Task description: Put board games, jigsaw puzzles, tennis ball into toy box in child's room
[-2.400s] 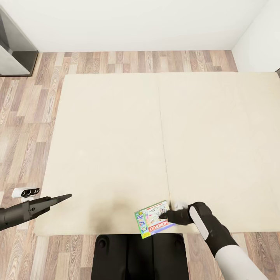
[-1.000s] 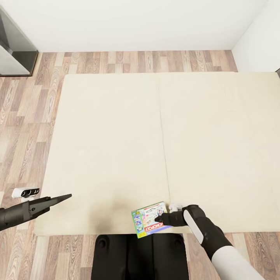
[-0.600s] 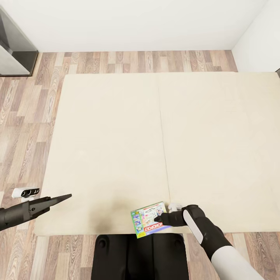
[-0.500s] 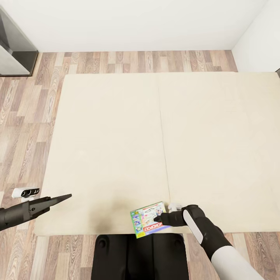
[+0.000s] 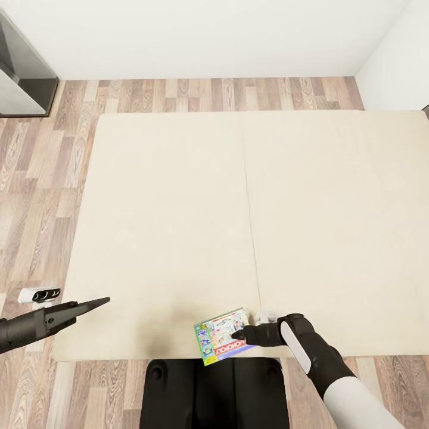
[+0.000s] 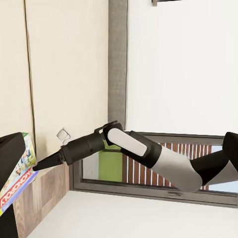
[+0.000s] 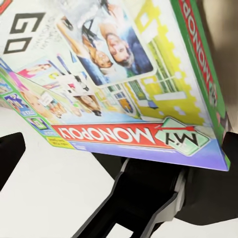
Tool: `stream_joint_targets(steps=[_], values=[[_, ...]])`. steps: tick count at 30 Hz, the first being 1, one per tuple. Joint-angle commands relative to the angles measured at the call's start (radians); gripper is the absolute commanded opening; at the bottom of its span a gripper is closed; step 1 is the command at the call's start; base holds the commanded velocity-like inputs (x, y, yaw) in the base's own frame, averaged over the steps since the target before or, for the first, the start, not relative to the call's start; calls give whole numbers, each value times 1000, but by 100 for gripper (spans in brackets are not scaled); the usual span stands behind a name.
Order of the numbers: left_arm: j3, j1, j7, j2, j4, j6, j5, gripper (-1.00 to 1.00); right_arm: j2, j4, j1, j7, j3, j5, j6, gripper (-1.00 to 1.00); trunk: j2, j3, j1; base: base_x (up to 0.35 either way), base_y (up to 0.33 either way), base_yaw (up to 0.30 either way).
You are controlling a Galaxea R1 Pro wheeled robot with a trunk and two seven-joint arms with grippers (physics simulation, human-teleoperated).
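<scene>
- Wood plank floor [image 5: 42, 179], white walls, and a bed [image 5: 179, 208] with a beige cover taking up most of the head view; robot base at the bed's near edge.
- Monopoly box [image 5: 221, 335]: flat on the bed at its near edge, part of it overhanging toward the base. Long axis runs roughly across the head view, tilted a little.
- Right gripper [image 5: 245, 335]: at the box's right end, the box lying directly to its left. The right wrist view looks along the printed lid [image 7: 114, 84] with a dark finger at each side of the view, so the gripper is wide open, not clamped on the box; both fingers show.
- Left gripper [image 5: 98, 302]: well apart to the left, over the bed's near left corner, fingers wide open, seen side-on, holding nothing. The right arm is much the nearer.
- Change from the earliest frame: the box has slid left and turned slightly; the right arm has moved with it. Left arm and camera unchanged.
- Judged step: drawing the box off the bed for carrying to the toy box.
</scene>
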Motion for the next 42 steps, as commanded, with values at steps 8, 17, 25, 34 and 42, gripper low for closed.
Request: stream_joint_targets(steps=[8,17,25,34,42], values=[[0,0,-3,0,0,11,0,100,0,-1,0,42,1,3,-30,100,-2,-1,1,0,0,0],[0,0,-3,0,0,11,-1,100,0,-1,0,88,2,10,-44,100,-2,-1,1,0,0,0],[0,0,-3,0,0,11,-1,100,-1,-2,0,90,2,11,-50,100,-2,-1,1,0,0,0],[0,0,-3,0,0,11,-1,100,-2,-3,0,89,3,11,-74,100,-2,-1,1,0,0,0],[0,0,-3,0,0,11,-1,100,-4,-3,1,83,5,11,-160,100,-2,-1,1,0,0,0]])
